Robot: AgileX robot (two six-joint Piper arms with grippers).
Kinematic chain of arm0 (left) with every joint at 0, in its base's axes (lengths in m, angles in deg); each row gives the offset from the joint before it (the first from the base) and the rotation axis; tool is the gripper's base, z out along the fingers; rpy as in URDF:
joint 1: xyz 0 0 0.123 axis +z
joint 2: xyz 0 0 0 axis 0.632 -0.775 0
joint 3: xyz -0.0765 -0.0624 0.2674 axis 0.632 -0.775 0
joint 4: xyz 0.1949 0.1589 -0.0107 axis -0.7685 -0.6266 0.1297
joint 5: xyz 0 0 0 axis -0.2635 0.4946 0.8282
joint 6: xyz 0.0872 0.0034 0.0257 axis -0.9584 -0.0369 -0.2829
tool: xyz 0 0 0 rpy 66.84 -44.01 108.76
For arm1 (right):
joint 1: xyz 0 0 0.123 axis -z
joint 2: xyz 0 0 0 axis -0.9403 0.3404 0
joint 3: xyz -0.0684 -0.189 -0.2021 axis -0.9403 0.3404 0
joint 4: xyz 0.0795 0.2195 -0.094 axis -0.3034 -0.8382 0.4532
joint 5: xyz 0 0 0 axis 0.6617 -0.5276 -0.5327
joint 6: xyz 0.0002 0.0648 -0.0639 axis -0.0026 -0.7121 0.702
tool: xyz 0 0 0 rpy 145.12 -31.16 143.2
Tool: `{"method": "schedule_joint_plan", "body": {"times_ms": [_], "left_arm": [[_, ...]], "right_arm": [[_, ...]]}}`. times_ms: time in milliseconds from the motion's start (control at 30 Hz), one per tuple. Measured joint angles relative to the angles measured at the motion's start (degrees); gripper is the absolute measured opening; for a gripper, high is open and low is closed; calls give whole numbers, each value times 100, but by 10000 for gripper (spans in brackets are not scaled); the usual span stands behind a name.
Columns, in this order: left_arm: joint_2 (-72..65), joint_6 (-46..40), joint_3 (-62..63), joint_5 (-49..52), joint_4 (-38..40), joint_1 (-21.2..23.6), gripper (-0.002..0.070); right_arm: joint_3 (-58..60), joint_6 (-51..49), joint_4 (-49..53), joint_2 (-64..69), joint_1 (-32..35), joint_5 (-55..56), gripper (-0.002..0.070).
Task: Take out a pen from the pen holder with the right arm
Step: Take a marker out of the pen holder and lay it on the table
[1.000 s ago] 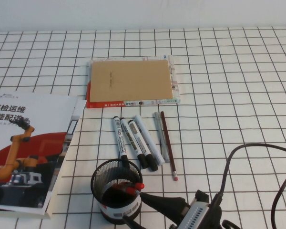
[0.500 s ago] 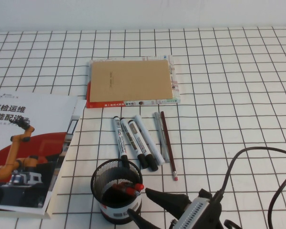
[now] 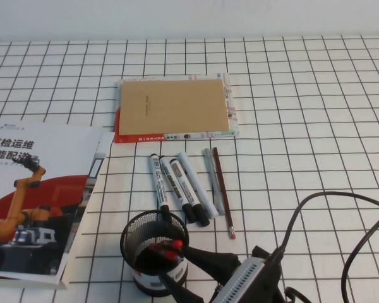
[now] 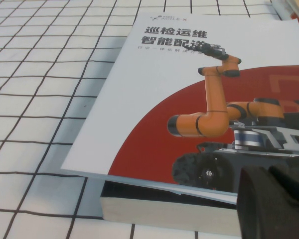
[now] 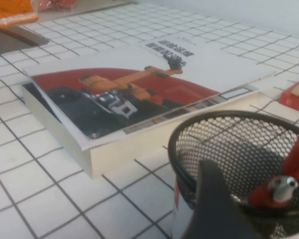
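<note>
A black mesh pen holder (image 3: 153,251) (image 5: 224,149) stands near the table's front edge. Red pens (image 3: 172,247) lean inside it, their red caps (image 5: 273,191) poking up at the rim on the side toward my right arm. My right gripper (image 3: 180,267) (image 5: 259,209) is open at that side of the holder. One finger (image 5: 213,204) shows in front of the mesh and the other (image 3: 196,255) beyond the red caps, so the caps lie between them. My left gripper (image 4: 276,201) hangs low over the near edge of the robot booklet (image 4: 209,99).
Several markers and a pencil (image 3: 223,192) lie side by side behind the holder (image 3: 180,183). A brown notebook on a red book (image 3: 174,107) is farther back. The thick booklet (image 3: 38,196) fills the left. My right arm's cable (image 3: 316,202) loops at the right.
My right gripper has slid left toward the holder, and its fingers now flank the red pen caps at the rim. Its jaws stay wide. The red caps have shifted a little left, but the holder has not moved.
</note>
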Motion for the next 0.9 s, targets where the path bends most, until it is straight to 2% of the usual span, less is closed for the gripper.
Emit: {"method": "schedule_joint_plan", "body": {"times_ms": [367, 900], "left_arm": [[0, 0, 0, 0, 0, 0, -3], [0, 0, 0, 0, 0, 0, -3]], "right_arm": [[-86, 0, -12, 104, 0, 0, 286], [-275, 0, -49, 205, 135, 0, 271]]}}
